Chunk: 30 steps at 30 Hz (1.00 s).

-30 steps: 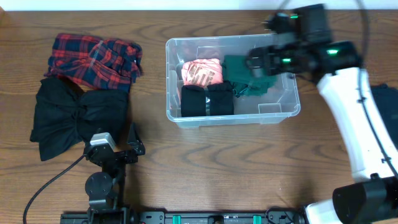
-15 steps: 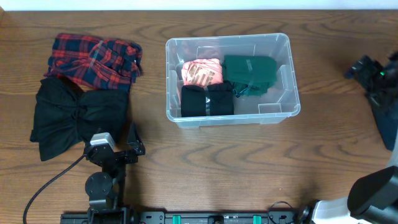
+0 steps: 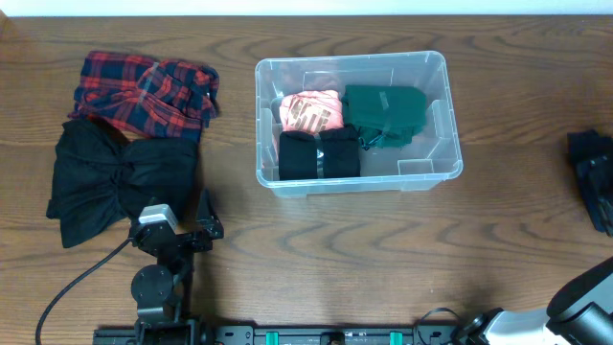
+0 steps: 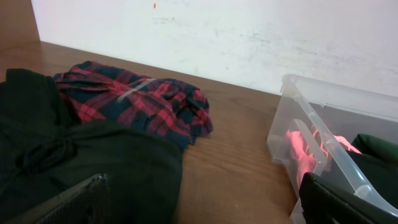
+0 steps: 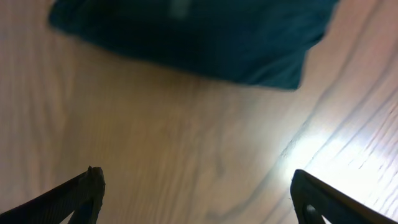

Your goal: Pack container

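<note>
The clear plastic container [image 3: 441, 72] stands at the table's middle. It holds a pink garment [image 3: 309, 111], a black folded piece [image 3: 318, 155] and a green garment [image 3: 385, 112]. In the left wrist view its near wall [image 4: 311, 140] shows at the right. My left gripper [image 3: 187, 226] rests open near the front edge, nothing between its fingers [image 4: 202, 208]. My right gripper [image 3: 587, 150] is at the far right edge, open and empty [image 5: 199, 199], over bare wood just short of a dark blue cloth [image 5: 193, 37].
A red plaid garment [image 3: 148, 91] and a black garment [image 3: 115, 182] lie left of the container; both also show in the left wrist view, plaid garment [image 4: 134, 102], black garment [image 4: 74, 162]. The dark blue cloth [image 3: 600, 201] lies at the right edge. A white wall [image 4: 249, 31] bounds the table's far side.
My right arm has swung from above the container out to the table's right edge, leaving the green garment in the container. The left arm has not moved.
</note>
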{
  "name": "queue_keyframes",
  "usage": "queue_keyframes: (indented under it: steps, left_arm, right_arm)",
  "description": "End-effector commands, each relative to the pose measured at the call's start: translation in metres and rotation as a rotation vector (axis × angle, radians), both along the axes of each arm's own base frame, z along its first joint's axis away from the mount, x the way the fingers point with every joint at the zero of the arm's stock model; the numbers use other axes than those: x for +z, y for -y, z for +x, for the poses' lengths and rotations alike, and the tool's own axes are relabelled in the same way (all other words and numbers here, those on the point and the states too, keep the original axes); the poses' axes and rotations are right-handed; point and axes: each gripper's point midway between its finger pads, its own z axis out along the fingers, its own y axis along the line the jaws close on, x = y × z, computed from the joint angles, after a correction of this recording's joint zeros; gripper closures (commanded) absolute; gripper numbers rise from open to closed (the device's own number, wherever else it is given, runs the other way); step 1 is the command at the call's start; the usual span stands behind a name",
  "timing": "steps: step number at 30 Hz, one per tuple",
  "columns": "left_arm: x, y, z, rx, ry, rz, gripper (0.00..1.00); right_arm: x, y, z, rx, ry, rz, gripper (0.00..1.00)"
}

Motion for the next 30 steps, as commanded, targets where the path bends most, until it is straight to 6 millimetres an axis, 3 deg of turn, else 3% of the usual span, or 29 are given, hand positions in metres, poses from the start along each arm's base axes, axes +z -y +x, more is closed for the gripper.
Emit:
queue_keyframes:
  steps: [1,7,17,21,30]
  left_arm:
    - [-0.017,-0.001,-0.001,0.003,-0.054,0.015,0.02]
    - [-0.017,-0.001,-0.001,0.003,-0.054,0.015,0.02]
    - [-0.017,-0.001,-0.001,0.003,-0.054,0.015,0.02]
    - [-0.017,-0.001,-0.001,0.003,-0.054,0.015,0.02]
    - [-0.017,-0.001,-0.001,0.003,-0.054,0.015,0.02]
  right_arm:
    - [-0.003,0.017,-0.011,0.048,0.008,-0.072,0.07]
    - [-0.001,0.048,-0.012,0.125,0.054,-0.186,0.07]
    - [-0.013,0.08,-0.039,0.034,0.111,-0.238,0.08]
    - [-0.026,0.089,-0.047,0.01,0.106,-0.24,0.13]
    - [-0.06,0.099,-0.039,0.015,0.102,-0.216,0.21]
